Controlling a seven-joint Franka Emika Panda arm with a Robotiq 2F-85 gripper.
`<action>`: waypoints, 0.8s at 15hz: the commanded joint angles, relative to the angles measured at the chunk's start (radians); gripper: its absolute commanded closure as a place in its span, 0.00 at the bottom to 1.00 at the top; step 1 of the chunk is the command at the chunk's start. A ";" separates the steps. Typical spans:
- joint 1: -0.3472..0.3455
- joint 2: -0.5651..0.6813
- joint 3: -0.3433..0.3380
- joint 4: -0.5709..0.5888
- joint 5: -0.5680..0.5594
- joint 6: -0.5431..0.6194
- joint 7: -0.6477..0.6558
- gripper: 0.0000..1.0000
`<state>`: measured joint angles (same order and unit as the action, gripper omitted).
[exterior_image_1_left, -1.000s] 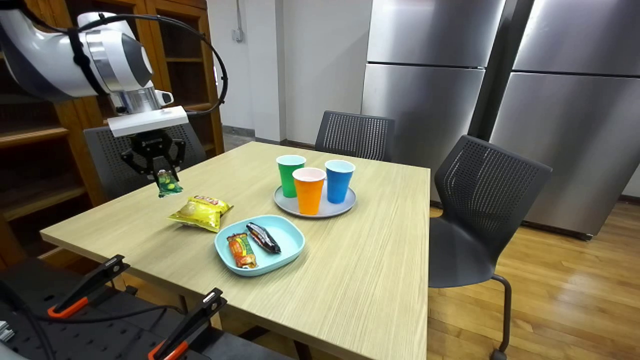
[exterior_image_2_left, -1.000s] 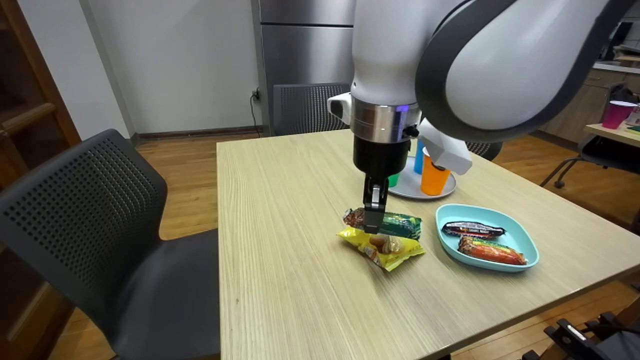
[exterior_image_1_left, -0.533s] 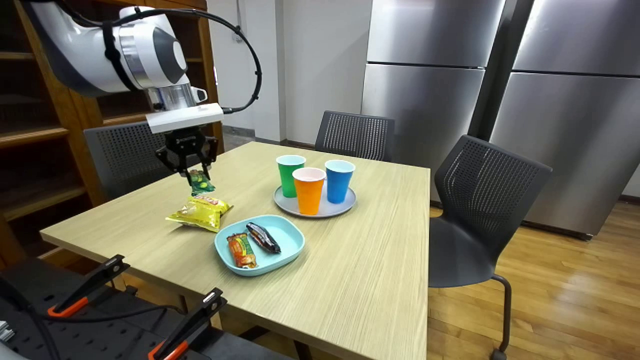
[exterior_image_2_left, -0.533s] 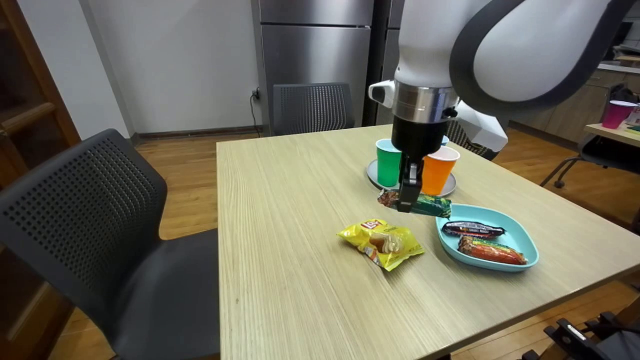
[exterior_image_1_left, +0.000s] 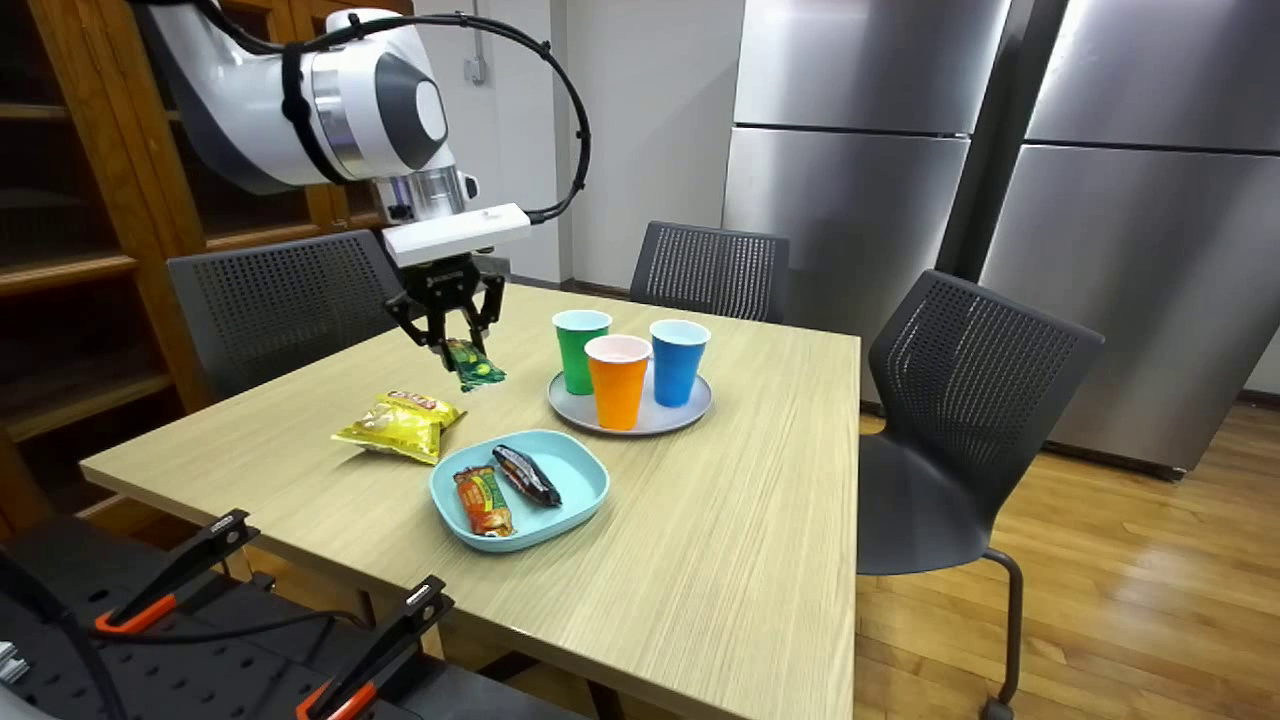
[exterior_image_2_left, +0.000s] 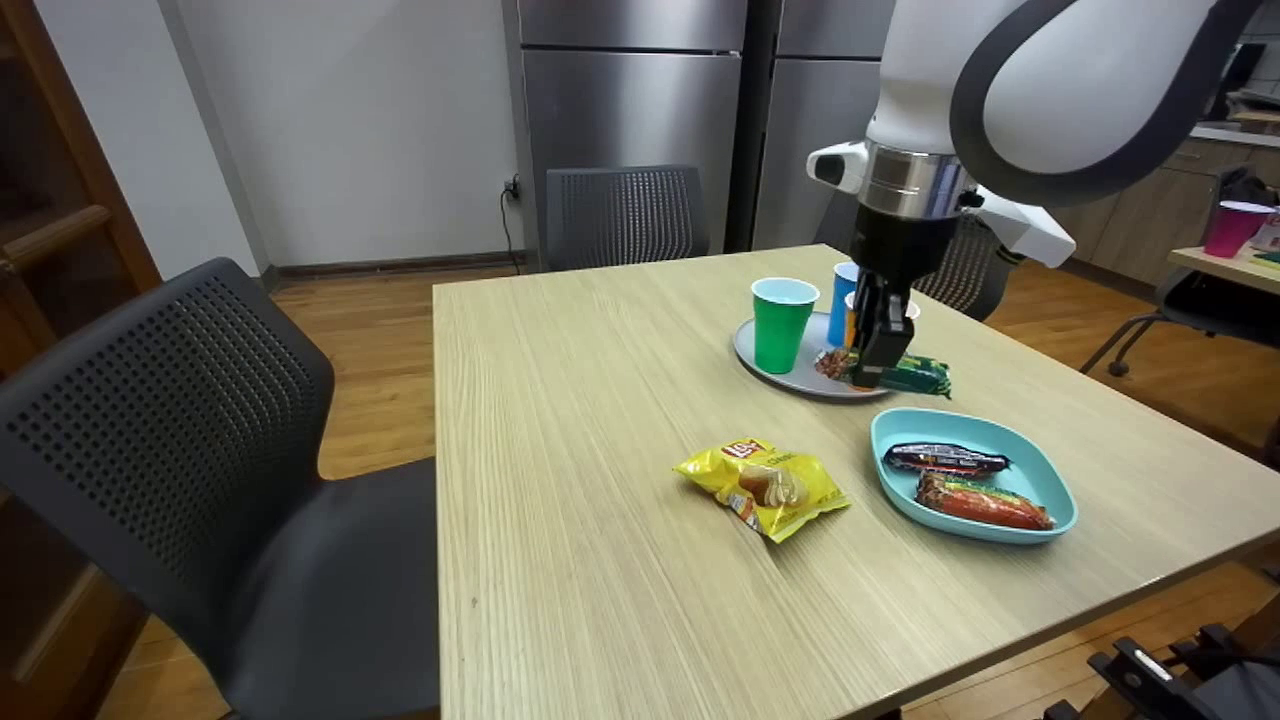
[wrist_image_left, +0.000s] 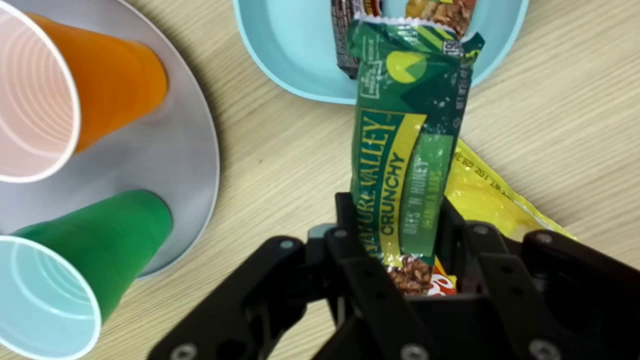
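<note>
In the wrist view, the black two-finger robotic gripper (wrist_image_left: 397, 210) has its jaws partway apart, pinching both long sides of a granola bar in a glossy green wrapper (wrist_image_left: 400, 150) marked "Nature Valley Crunchy". The bar's far end overlaps a light-blue plastic tray with rounded corners (wrist_image_left: 295, 65). Below it, on a pale wood-grain table (wrist_image_left: 270, 185), lies a yellow foil chip bag (wrist_image_left: 492, 200), partly covered by bar and fingers. At the left is a round grey plate (wrist_image_left: 187, 145) bearing an orange plastic cup (wrist_image_left: 120, 75) and a green plastic cup (wrist_image_left: 120, 235).

In an exterior view, the gripper holds the bar in the air above the table, seen between the chip bag and the plate — where a blue plastic cup (exterior_image_1_left: 679, 365) stands upright with the orange and green ones. Inside the tray lie a snack in a red-and-green wrapper (exterior_image_1_left: 485, 500) and a snack in a shiny dark wrapper (exterior_image_1_left: 527, 475).

In an exterior view, the gripper hides most of the orange cup. The bar lies crosswise in the fingers, its green end sticking out near the tray. A dark grey chair with a perforated back (exterior_image_2_left: 190, 420) stands by the table.
</note>
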<state>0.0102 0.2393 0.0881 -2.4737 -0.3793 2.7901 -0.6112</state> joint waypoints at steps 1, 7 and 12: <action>-0.067 0.026 -0.006 0.015 0.007 0.046 -0.160 0.86; -0.150 0.113 -0.005 0.062 0.042 0.057 -0.360 0.86; -0.204 0.162 0.015 0.080 0.105 0.065 -0.455 0.86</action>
<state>-0.1506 0.3774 0.0757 -2.4107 -0.3181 2.8365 -0.9889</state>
